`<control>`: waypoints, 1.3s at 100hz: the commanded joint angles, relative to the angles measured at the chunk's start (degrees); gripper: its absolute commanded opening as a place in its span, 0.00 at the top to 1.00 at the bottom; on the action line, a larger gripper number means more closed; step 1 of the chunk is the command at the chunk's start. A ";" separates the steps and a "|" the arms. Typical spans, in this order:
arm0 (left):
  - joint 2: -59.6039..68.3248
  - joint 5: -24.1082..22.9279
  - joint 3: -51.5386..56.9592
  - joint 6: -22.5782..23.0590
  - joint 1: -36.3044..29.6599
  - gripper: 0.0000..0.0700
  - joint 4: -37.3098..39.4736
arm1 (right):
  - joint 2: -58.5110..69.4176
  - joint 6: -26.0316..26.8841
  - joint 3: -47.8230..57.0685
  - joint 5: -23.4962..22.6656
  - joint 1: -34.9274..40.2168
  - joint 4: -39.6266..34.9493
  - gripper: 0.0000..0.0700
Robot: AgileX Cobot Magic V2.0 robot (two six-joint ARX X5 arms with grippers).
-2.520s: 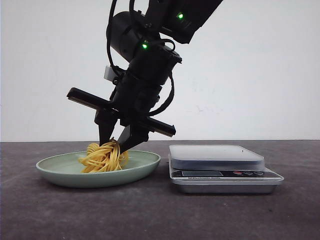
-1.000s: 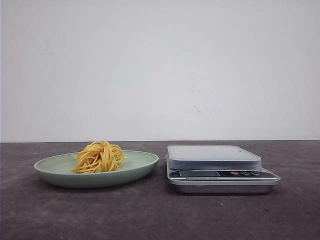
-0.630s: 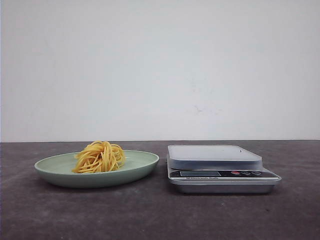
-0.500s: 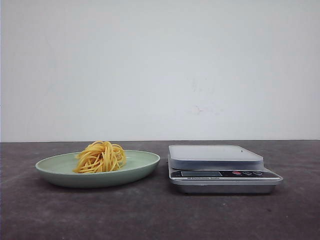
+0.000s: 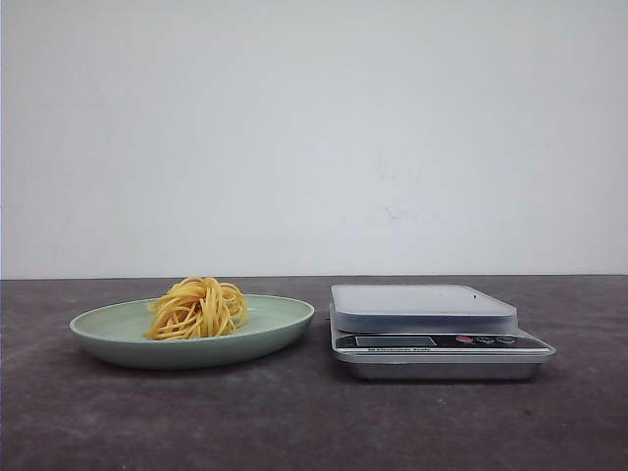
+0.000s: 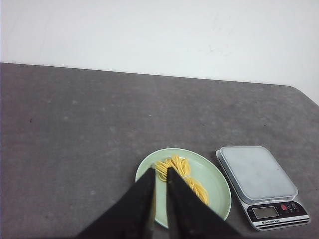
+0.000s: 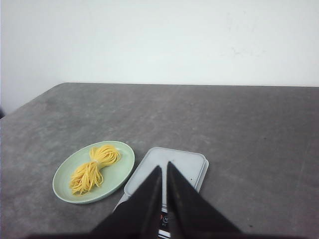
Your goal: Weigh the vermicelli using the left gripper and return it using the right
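A yellow bundle of vermicelli (image 5: 196, 307) lies on the pale green plate (image 5: 285, 319), left of the silver kitchen scale (image 5: 422, 306), whose platform is bare. Neither gripper shows in the front view. In the left wrist view my left gripper (image 6: 160, 170) hangs high above the plate (image 6: 214, 184). Its fingers are almost together, hold nothing, and partly cover the vermicelli (image 6: 175, 164). In the right wrist view my right gripper (image 7: 164, 167) hangs high above the scale (image 7: 187, 164), fingers together and empty. The vermicelli (image 7: 92, 169) lies on the plate (image 7: 119, 172) beside it.
The dark grey table (image 5: 314, 422) runs to a white wall behind. The scale's display and red button (image 6: 284, 207) face the near edge. A rounded table corner (image 6: 304, 92) shows in the left wrist view.
A black gripper stood at the vermicelli on the plate earlier. It has left the front view, and the bundle stays on the plate. Both my grippers have closed in the last second.
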 commanded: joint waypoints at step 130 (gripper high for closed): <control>-20.59 27.47 -48.59 11.98 49.51 1.00 39.71 | 0.11 0.70 0.46 -0.04 0.50 0.87 0.99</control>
